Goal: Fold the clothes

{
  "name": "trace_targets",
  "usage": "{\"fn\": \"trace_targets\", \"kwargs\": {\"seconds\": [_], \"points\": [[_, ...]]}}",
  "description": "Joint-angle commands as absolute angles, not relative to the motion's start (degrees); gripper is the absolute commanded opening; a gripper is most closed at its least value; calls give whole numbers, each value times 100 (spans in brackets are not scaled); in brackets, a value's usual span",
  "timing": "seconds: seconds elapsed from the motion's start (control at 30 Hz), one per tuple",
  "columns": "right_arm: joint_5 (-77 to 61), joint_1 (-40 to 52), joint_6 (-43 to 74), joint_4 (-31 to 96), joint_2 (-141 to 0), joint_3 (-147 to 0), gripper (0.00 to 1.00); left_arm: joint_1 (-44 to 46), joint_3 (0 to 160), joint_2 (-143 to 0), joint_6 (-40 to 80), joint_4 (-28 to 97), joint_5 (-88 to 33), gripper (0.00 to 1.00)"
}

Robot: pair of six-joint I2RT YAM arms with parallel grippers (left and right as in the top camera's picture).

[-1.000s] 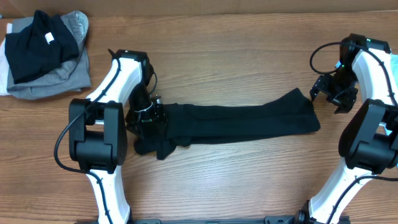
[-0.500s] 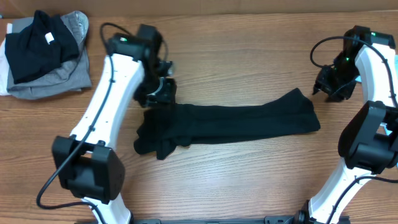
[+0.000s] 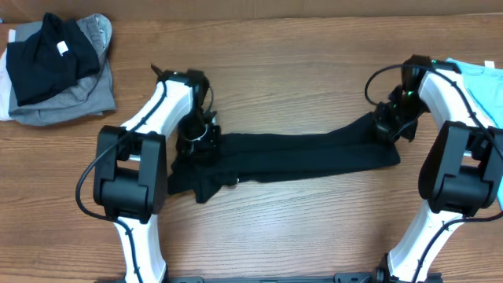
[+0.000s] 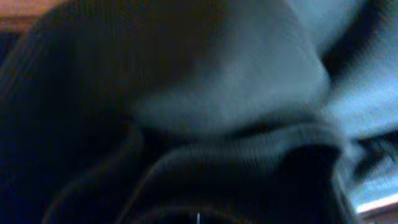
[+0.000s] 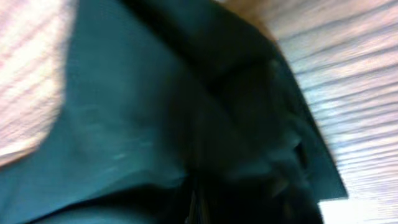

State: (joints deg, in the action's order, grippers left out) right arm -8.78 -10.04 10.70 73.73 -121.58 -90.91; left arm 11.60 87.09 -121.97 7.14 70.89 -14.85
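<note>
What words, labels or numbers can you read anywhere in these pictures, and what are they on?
No text can be read.
White tag on the black garment in the top-left pile: too small to read.
Both wrist views: only blurred dark fabric, no print visible.

L arm [image 3: 157, 110], R arm [image 3: 444, 86] angled inward, jaws hidden.

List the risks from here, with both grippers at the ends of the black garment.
1. The garment is bunched at its end by the left gripper; a grab there may catch several layers and fold crooked.
2. Both wrist views show only blurred cloth, so the right gripper cannot be checked for hold; that end might slip.
</note>
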Motion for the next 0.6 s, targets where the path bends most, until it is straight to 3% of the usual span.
{"fn": "trace_targets", "kwargs": {"seconds": [0.0,0.3,0.57], "points": [[-908,-1002,1173,7100,-12077,-8630,4,1015,8305,-12298,799,6842,-1494,4],[-913,-906,1699,6189,-12077,-8053,4,75,8224,-12300,1186,6547,-388,4],[-729,-416,2390,6073,-12075,-8278,4,-735,8735,-12300,1177,6571,-384,4]]}}
